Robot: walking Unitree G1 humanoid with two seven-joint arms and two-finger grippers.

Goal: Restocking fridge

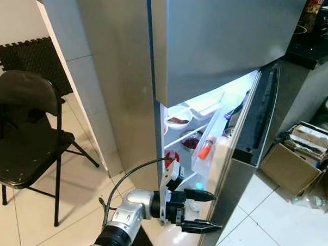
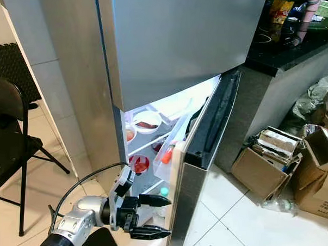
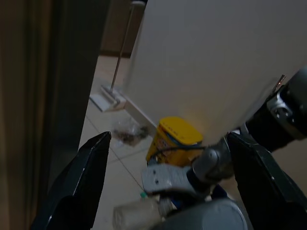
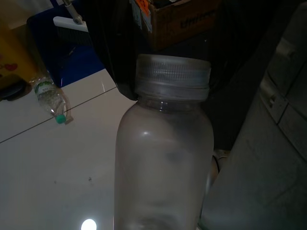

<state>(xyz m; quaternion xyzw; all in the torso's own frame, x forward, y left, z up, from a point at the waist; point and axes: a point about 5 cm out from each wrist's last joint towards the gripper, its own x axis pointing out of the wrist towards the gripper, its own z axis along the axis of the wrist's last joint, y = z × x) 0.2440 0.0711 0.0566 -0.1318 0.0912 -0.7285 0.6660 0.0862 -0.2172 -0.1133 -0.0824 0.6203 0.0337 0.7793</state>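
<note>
The left gripper (image 1: pixel 202 211) is held with jaws spread beside the half-open stainless-steel fridge door (image 1: pixel 234 153). A clear, grey-capped plastic bottle (image 4: pixel 164 153) is gripped by the right gripper, not yet shelved; restocking appears unfinished.

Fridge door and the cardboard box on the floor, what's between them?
Just bare white floor tiles between the fridge door and the cardboard box, in the left eye view.

Head stereo pair in front of fridge (image 1: pixel 210 54)
</note>
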